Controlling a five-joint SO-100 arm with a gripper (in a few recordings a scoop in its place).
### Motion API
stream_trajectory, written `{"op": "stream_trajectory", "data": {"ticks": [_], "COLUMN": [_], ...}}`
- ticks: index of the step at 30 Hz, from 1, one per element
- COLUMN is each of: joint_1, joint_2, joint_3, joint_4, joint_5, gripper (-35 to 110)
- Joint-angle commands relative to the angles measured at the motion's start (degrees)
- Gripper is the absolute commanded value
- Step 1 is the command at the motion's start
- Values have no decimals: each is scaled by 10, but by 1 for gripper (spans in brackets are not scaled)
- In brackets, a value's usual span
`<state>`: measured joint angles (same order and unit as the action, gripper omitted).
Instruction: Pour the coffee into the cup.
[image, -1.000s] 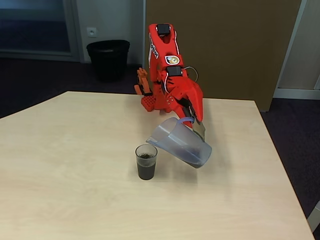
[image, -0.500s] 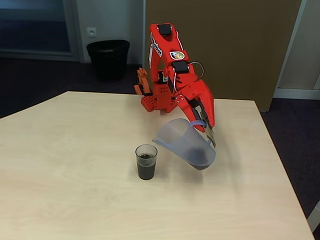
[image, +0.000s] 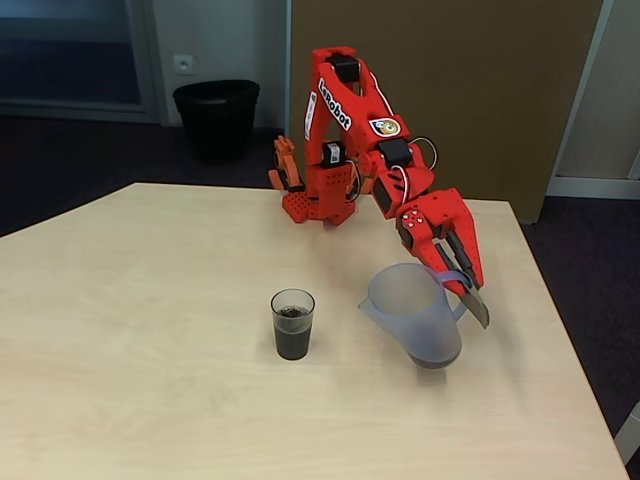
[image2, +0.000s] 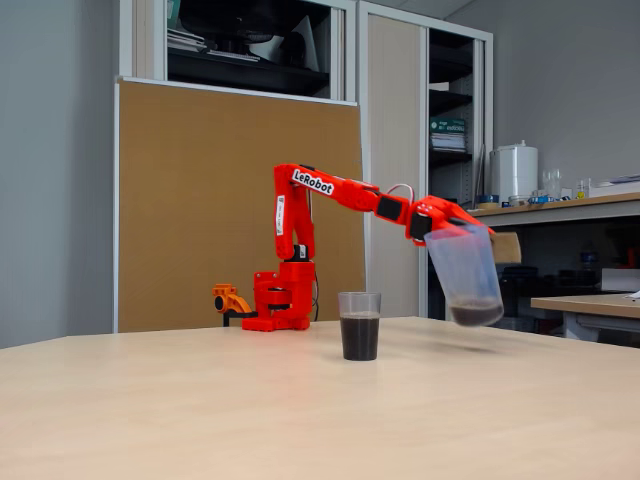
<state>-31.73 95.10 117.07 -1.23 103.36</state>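
Pale wood table (image: 150, 330) carries the cup (image: 292, 324), which stands upright and alone, about two-thirds full of dark coffee (image: 292, 340). In this fixed view the red arm (image: 350, 130) reaches down to the right of the cup, its gripper (image: 468, 285) clamped on the handle of a translucent pitcher (image: 415, 315) that stands near the cup and apart from it, nearly upright; whether its base touches the table is hard to judge here. A black bin (image: 216, 118) stands on the floor far behind the cup. The other fixed view, from the side, shows the pitcher (image2: 466, 275) held clear above the table (image2: 200, 410), tilted slightly, with a thin dark layer in its bottom, right of the cup (image2: 359, 325); a brown board (image2: 200, 200) stands behind.
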Motion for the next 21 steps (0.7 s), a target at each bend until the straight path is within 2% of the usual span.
{"op": "stream_trajectory", "data": {"ticks": [1, 11, 21], "joint_1": [-17, -34, -47], "joint_2": [-29, -116, -165], "joint_3": [-61, -138, -142], "joint_4": [-15, 0, -14], "joint_5": [-59, -172, -180], "gripper": [0, 0, 0]}}
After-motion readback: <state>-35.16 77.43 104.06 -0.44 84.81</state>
